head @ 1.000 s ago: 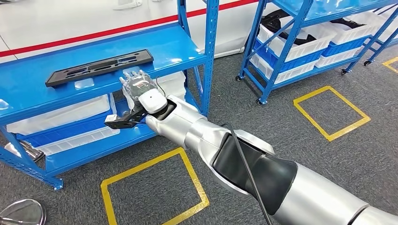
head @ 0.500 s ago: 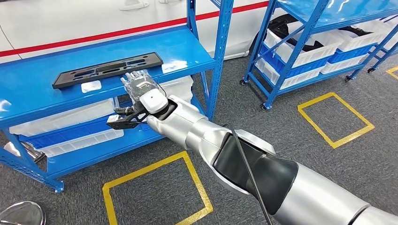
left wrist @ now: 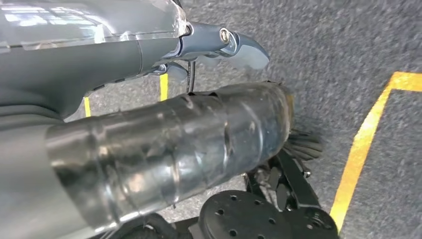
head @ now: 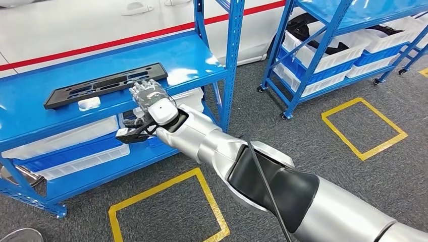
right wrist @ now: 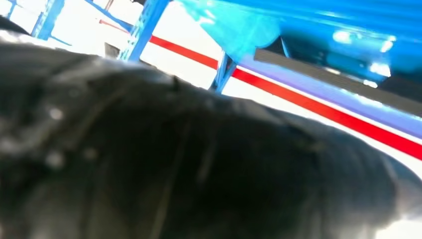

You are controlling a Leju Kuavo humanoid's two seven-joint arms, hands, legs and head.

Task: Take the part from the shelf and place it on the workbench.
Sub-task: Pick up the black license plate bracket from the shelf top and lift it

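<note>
A long black part (head: 106, 84) with cut-outs lies flat on the top level of the blue shelf (head: 30, 96). My right hand (head: 149, 96) is raised at the shelf's front edge, just below the part's right half. Its fingers are spread and point up toward the part, and it holds nothing. Whether the fingertips touch the part I cannot tell. In the right wrist view the hand is a dark blur under the blue shelf (right wrist: 318, 30). My left hand (left wrist: 164, 149) hangs over the grey floor; how its fingers lie is unclear.
A small white reflection shows on the shelf in front of the part. White bins (head: 65, 128) fill the lower level. A blue upright (head: 233, 60) stands right of my arm. A second rack with bins (head: 323, 45) stands at the right. Yellow squares (head: 166, 201) mark the floor.
The whole picture has shifted a little, so the camera moved. My right hand stays at the shelf's front edge and now sits closer to the part's near side.
</note>
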